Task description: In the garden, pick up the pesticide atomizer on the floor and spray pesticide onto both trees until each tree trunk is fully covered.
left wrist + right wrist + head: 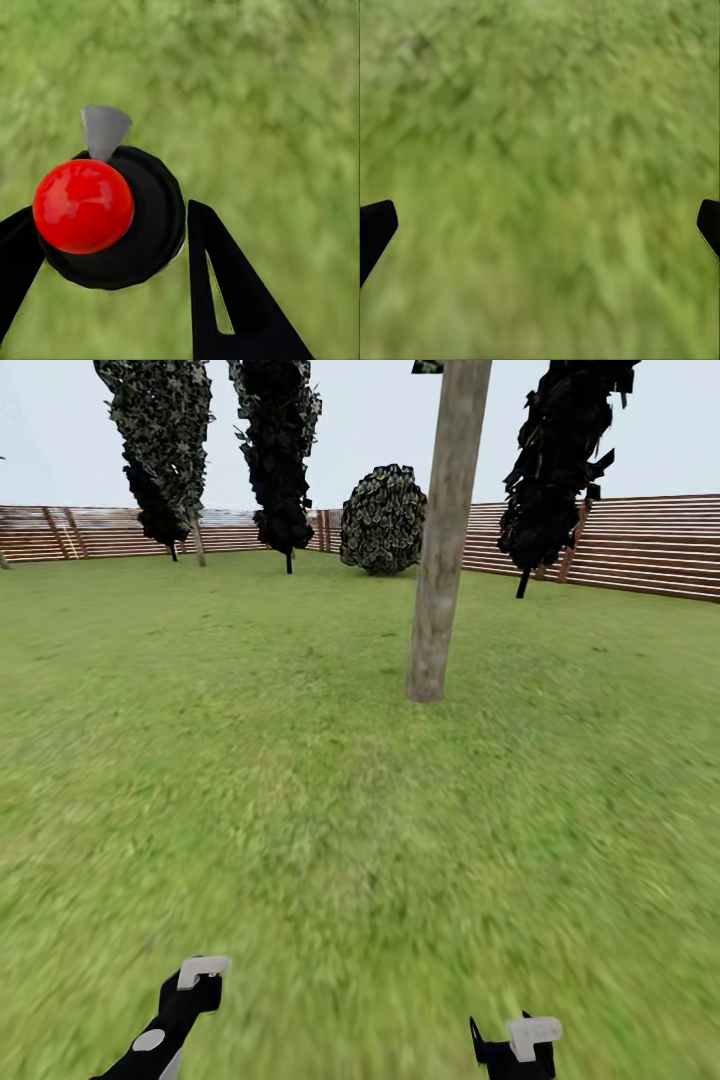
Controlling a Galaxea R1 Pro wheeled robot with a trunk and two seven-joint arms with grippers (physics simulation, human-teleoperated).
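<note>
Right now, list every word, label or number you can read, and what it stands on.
None: no text reads in any view.
Atomizer between the left gripper's fingers: plain red and black, no label showing.
Trunk, fence: bare.

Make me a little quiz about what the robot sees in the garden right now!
1. True or false: the pale tree trunk stands on the lawn ahead of the robot.
2. What shows between the fingers of the right gripper? A) a bottle B) grass C) a stone
3. Fill in: in the left wrist view, the ball seen between the fingers of the left gripper is coloured ____.
Key: 1 true; 2 B; 3 red.
</note>
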